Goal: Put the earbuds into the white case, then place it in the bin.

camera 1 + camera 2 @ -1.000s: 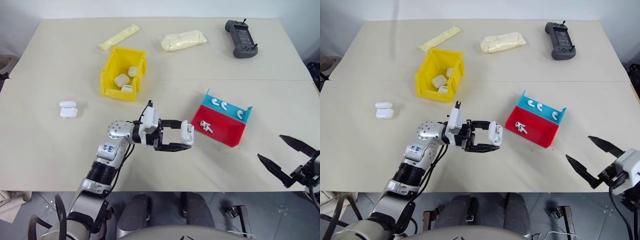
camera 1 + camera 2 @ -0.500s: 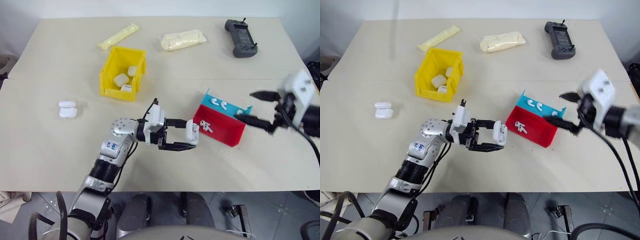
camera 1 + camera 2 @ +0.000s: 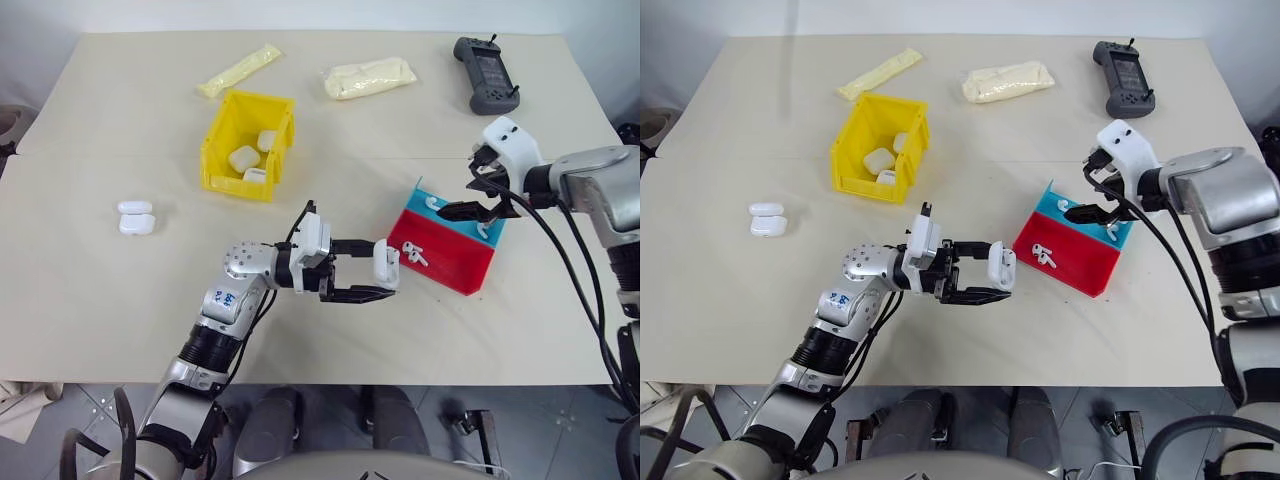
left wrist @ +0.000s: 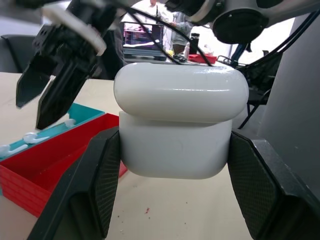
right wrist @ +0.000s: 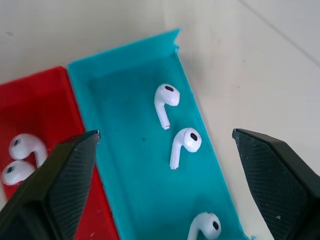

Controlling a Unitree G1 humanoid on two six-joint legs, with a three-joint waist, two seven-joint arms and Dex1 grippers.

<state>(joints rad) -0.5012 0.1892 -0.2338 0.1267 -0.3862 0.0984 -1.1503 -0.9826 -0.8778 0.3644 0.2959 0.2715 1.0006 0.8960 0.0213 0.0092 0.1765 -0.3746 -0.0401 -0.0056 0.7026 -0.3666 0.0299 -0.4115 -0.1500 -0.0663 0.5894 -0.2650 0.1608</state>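
Between left gripper (image 3: pixel 362 270) fingers, white case (image 3: pixel 386 265) upright, lid topmost

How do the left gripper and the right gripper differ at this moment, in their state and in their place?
The left gripper is shut on the white case, while the right gripper is open and holds nothing. The left gripper points level beside the red and blue tray; the right gripper hangs over the tray's blue part, tilted down toward the earbuds lying there. Both have two black fingers.
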